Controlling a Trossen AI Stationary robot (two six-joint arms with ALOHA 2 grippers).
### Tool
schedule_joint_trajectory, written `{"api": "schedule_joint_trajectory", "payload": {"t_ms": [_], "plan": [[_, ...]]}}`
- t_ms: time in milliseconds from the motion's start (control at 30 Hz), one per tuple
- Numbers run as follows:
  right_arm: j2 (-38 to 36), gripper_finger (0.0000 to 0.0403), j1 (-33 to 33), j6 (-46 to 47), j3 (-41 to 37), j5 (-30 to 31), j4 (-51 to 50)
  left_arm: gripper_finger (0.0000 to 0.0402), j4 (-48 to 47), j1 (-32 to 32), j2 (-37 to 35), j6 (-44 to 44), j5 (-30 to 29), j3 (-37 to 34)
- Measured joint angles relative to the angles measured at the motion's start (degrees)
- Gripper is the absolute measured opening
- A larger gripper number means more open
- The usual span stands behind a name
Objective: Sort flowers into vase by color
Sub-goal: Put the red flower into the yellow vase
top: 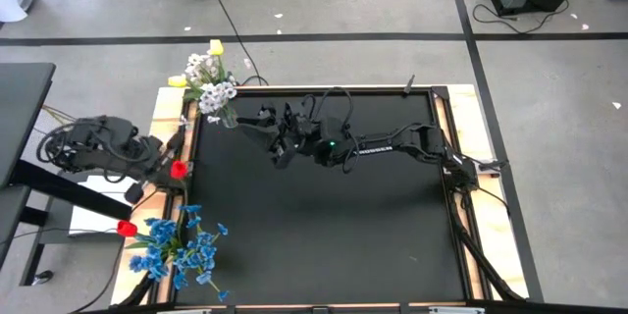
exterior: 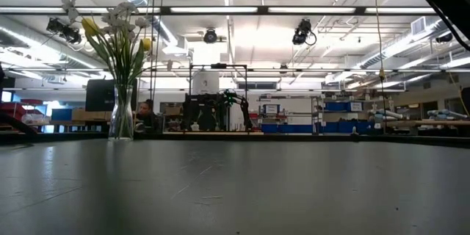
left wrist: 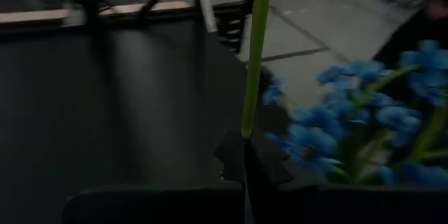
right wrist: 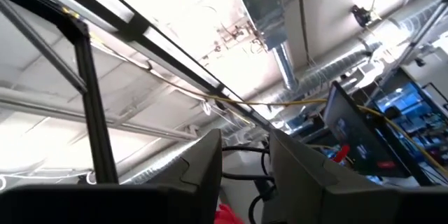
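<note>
My left gripper hangs over the table's left edge, shut on a red tulip. In the left wrist view only that tulip's green stalk shows, with the blue blossoms beside it. The blue cluster stands at the near-left corner, and a second red tulip leans out beside it. White and yellow flowers stand in a glass vase at the far-left corner. My right gripper is over the table's far-left part, pointing up at the ceiling, open. My left gripper pinches the red tulip's thin green stalk between its two shut fingers, at their free ends. The stalk runs on straight past the fingertips, clear of the table. The blossom is outside the wrist view.
The black mat lies in a wooden frame. The right arm reaches from the right edge across the far half of the table. A spot of red shows low between the right fingers; what it is I cannot tell.
</note>
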Motion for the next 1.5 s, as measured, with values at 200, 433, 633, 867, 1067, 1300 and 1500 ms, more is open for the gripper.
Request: {"api": "schedule_joint_trajectory", "payload": {"t_ms": [200,433,633,867,1067,1300,1500], "plan": [[0.0,0.013,0.11,0.44,0.0,1.79,-2.36,0.0001,4.66,-0.02,-3.87,-1.18,6.3,-5.57],[0.0,0.013,0.73,0.53,0.0,6.32,-3.26,0.0003,16.53,0.01,-7.26,-1.0,12.1,-10.81],[0.0,0.013,0.74,3.03,-0.02,7.69,-4.4,0.0005,18.91,0.02,-8.11,-0.86,17.75,-14.67],[-0.02,0.013,1.7,2.93,-0.02,10.71,-6.04,0.0007,25.58,0.02,-8.16,-0.99,25.09,-18.26],[-0.02,0.013,2.32,2.83,-0.04,13.24,-7.71,0.0008,26.82,0.02,-8.17,0.45,26.41,-18.66],[-0.01,0.013,2.84,2.39,-0.04,15.01,-7.94,0.0008,26.19,0.0,-8.16,2.37,26.72,-18.66],[-0.02,0.013,2.82,2.34,-0.04,15.06,-7.92,0.0008,25.93,0.01,-8.16,3.28,28.14,-18.66]]}}
